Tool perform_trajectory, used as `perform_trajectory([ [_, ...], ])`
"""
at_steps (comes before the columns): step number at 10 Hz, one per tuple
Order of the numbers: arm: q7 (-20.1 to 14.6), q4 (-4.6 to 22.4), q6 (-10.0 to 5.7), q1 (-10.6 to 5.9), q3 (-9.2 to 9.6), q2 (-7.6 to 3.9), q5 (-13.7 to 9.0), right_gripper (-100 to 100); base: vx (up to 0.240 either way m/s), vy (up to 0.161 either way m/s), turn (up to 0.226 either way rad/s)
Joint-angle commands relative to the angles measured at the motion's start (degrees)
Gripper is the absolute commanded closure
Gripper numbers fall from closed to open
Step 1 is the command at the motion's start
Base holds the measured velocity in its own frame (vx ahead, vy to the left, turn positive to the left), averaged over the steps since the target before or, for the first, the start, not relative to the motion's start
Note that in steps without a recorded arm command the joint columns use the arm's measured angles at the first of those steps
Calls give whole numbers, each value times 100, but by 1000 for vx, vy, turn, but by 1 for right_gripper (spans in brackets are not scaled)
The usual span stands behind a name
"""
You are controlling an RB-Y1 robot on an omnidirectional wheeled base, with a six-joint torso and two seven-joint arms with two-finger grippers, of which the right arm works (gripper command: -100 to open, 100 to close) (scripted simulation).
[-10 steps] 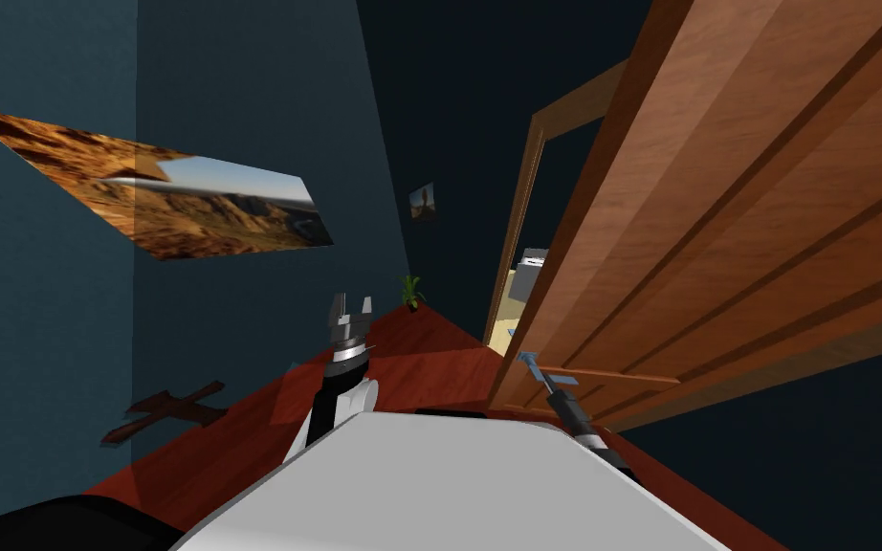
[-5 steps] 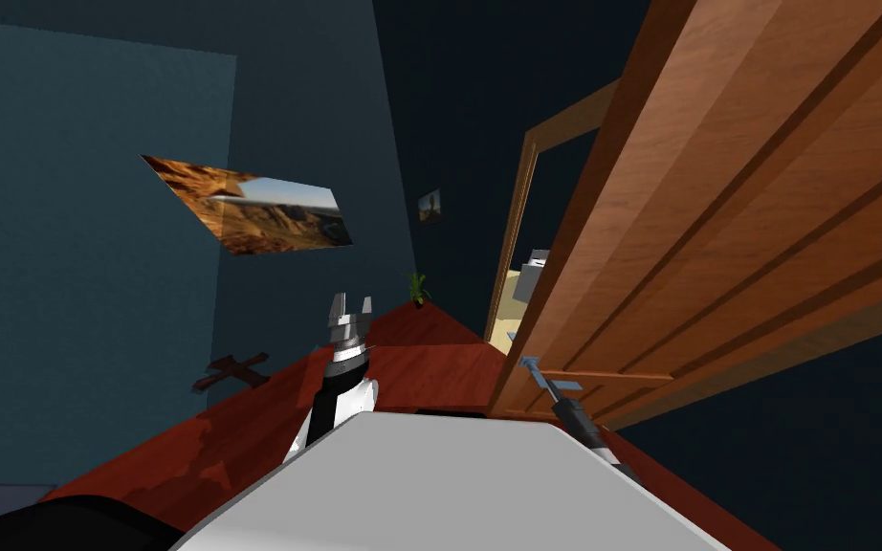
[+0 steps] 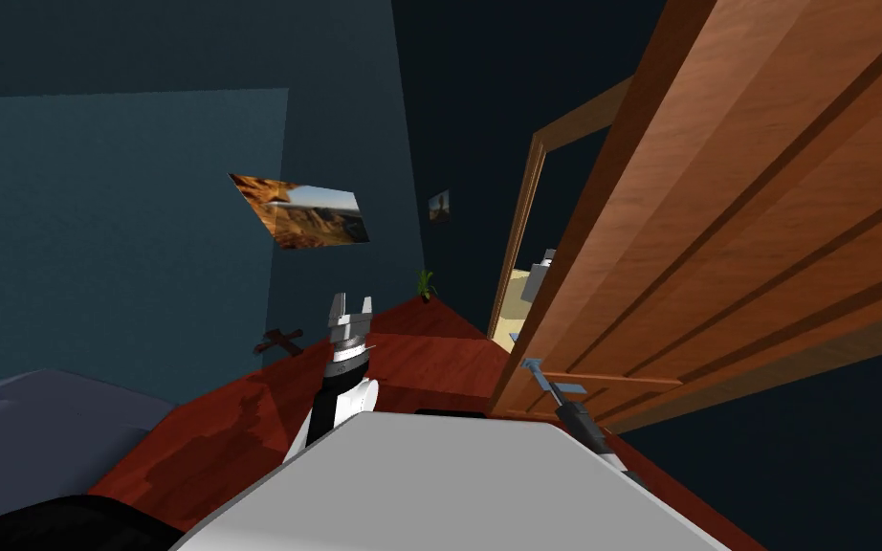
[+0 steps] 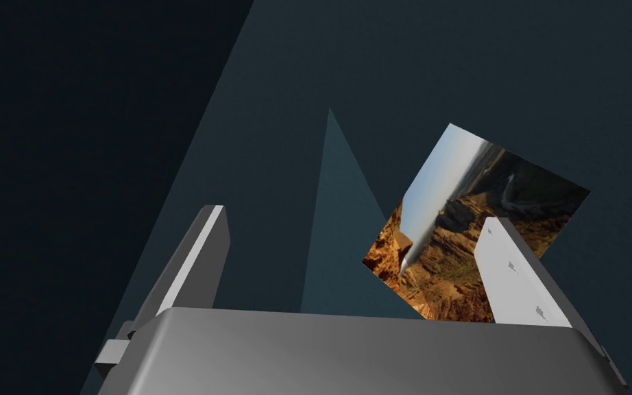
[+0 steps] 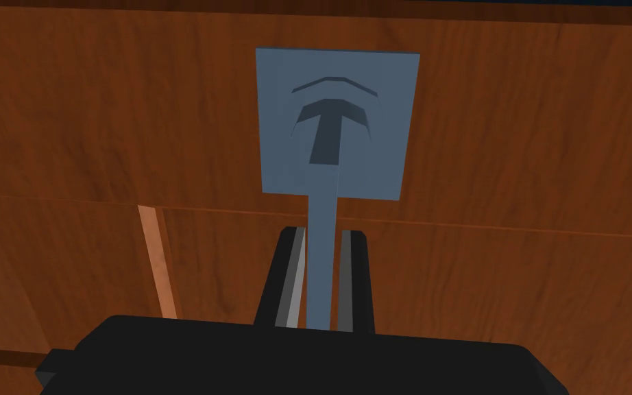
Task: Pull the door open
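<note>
A brown wooden panelled door (image 3: 716, 239) stands ajar on my right, its free edge near the frame (image 3: 525, 220), with a gap between them. Its blue-grey lever handle (image 5: 321, 260) juts from a square backplate (image 5: 338, 123). My right gripper (image 5: 321, 281) is shut on the lever, one finger pressed to each side; it meets the door (image 5: 102, 137) low down, and in the head view the handle (image 3: 544, 375) sits at the right gripper (image 3: 556, 390). My left gripper (image 3: 350, 311) is raised in front of my chest, open and holding nothing, as the left gripper (image 4: 356, 260) also shows in its wrist view.
Through the gap a pale room (image 3: 525, 297) shows. Dark teal walls (image 3: 123, 239) surround a red-brown floor (image 3: 410, 354). A landscape picture (image 3: 300, 210) hangs on the left wall, a small plant (image 3: 425, 284) stands in the far corner, and a grey piece of furniture (image 3: 37, 430) lies at lower left.
The whole head view has shifted: the landscape picture slid right and shrank, and grey furniture came in at lower left, so I have moved back. The door gap is slightly wider. Both grippers kept their states.
</note>
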Motion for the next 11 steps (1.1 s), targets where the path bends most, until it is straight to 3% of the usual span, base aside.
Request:
perform_trajectory([
  [1,-24,72,-94,6,46,-18,-22,100,-247,-66,177],
  [5,-67,194,-251,9,126,-61,-69,100,-202,-64,135],
  [6,-55,157,-205,13,133,-38,-49,100,-79,-21,30],
  [11,-104,307,-305,-54,197,-53,-65,100,-183,-63,157],
])
